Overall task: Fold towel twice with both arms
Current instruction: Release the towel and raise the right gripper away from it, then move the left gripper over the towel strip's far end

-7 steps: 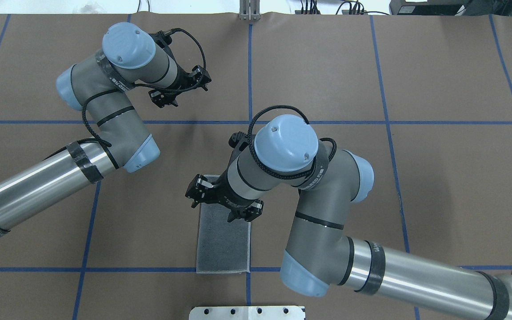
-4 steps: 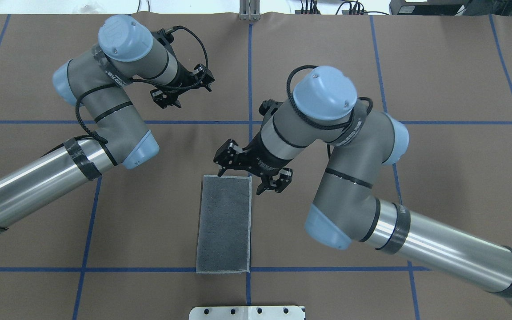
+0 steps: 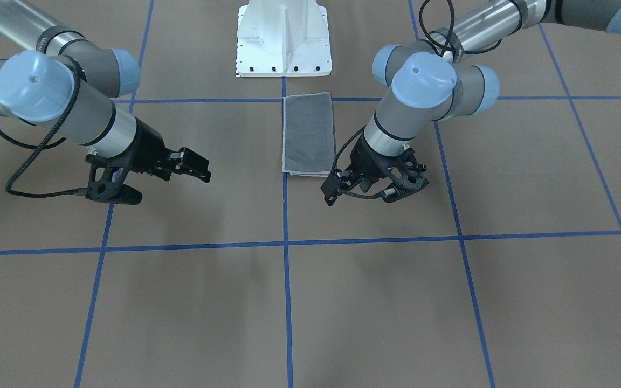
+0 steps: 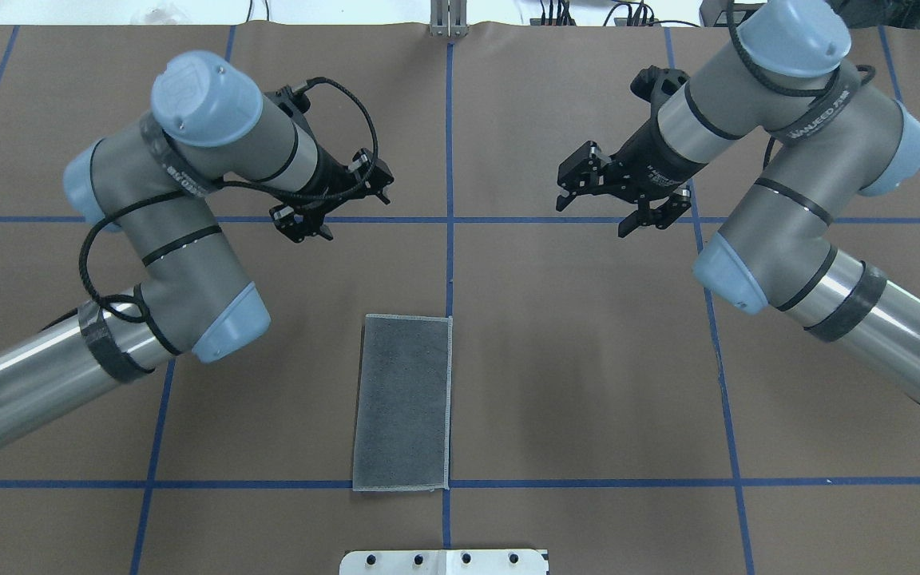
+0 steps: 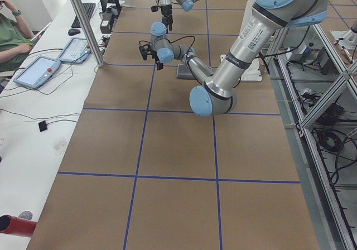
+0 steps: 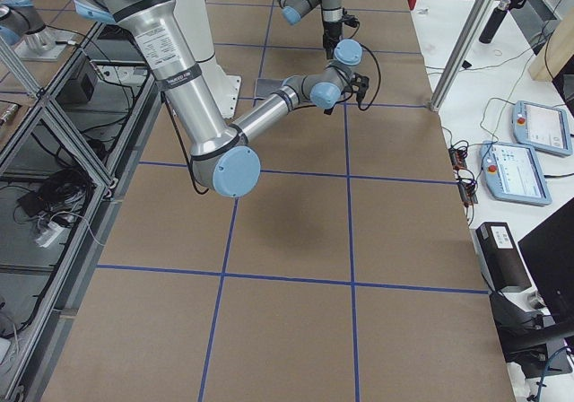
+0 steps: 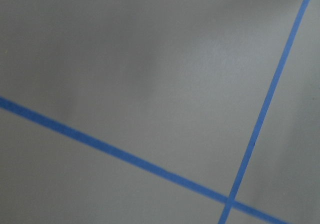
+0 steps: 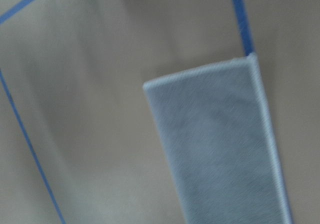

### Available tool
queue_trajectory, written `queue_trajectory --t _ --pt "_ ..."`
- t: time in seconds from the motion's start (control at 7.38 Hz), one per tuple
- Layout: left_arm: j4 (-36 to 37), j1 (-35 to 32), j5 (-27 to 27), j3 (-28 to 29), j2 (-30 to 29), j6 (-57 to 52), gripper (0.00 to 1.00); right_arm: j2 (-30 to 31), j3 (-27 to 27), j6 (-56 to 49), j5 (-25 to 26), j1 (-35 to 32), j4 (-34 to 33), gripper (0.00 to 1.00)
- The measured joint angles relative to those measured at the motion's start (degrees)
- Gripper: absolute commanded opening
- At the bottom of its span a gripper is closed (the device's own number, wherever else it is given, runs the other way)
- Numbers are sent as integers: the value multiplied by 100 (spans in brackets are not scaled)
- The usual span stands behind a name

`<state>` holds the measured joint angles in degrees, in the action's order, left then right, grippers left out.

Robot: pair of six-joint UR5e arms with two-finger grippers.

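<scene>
The left pincer (image 4: 348,204) and right pincer (image 4: 592,217) both gape wide, well clear of the towel (image 4: 402,399).

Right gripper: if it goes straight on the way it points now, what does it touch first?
Probably the far end of the towel, or the bare table just short of it. The right gripper tilts down toward that end, and its wrist view centres on the towel's edge. Depth is unclear.

The brown table (image 4: 588,359), gridded with blue tape (image 4: 588,483), carries a folded grey towel (image 4: 402,403) lying flat just left of the centre line, beyond the white base (image 4: 444,561).
</scene>
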<state>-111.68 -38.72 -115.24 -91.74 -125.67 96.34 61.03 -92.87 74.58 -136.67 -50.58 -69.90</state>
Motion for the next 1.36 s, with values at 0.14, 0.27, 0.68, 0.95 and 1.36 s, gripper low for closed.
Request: queue_trajectory --t 0.14,0.27,0.68,0.95,1.36 --pt "5 395 224 -350 196 281 100 20 175 -255 -10 -143 8 100" --pt "6 791 502 -524 270 535 100 20 286 -406 -4 -219 15 100" --pt "-24 1596 995 -579 350 784 100 9 410 -502 24 -265 26 100" --pt "-28 1730 1041 -496 353 772 100 6 444 -506 21 -267 29 100" --pt "-29 1721 1053 -292 353 627 100 5 469 -506 21 -260 29 100"
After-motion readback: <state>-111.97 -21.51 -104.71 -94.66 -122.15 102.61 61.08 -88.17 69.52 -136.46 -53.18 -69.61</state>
